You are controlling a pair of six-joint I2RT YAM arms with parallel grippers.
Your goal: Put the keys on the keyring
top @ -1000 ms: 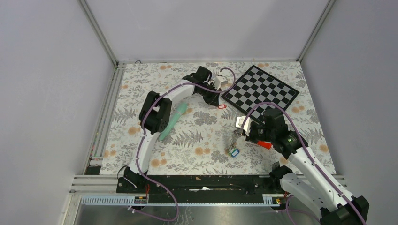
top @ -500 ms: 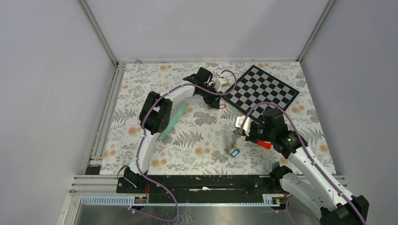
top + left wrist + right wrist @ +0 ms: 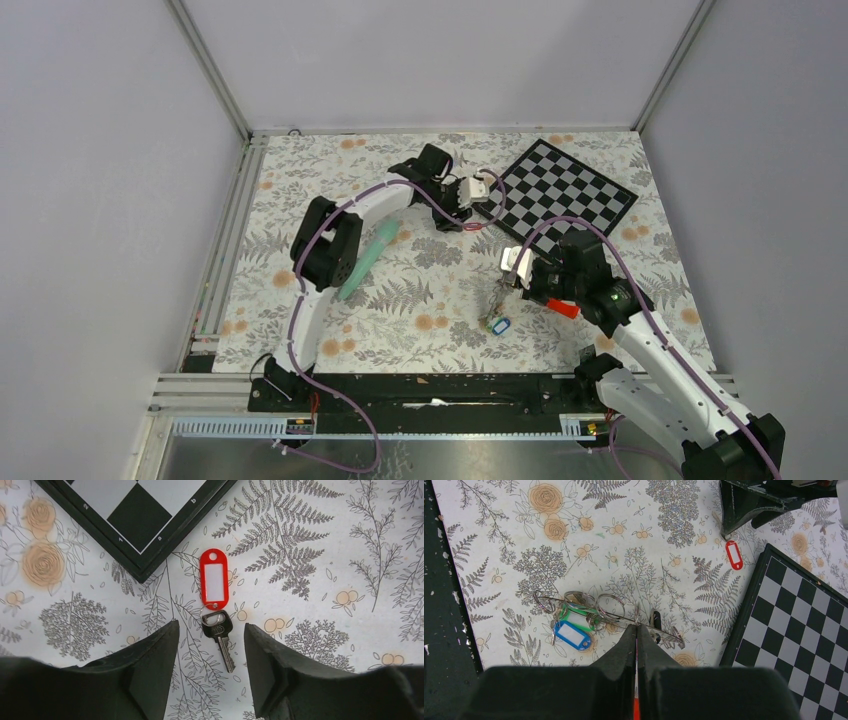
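A key with a red tag (image 3: 214,582) lies flat on the flowered mat by the chessboard corner, also seen as the red tag (image 3: 471,227). My left gripper (image 3: 210,626) hovers over it, open, one finger on each side of the key blade and touching nothing. Nearer the front, keys with a blue tag (image 3: 571,634) and a green tag (image 3: 574,614) hang in a bunch of metal rings, the keyring (image 3: 610,605). My right gripper (image 3: 637,626) is shut at that bunch on the keyring, with a metal loop at its tips.
A chessboard (image 3: 560,190) lies at the back right, its dark corner (image 3: 145,555) just beyond the red-tagged key. A mint-green tube (image 3: 365,258) lies under the left arm. Grey walls and rails enclose the mat (image 3: 420,330).
My left gripper has opened from nearly shut and its wrist has swung slightly right, above the red-tagged key. The right arm and the key bunch have not moved.
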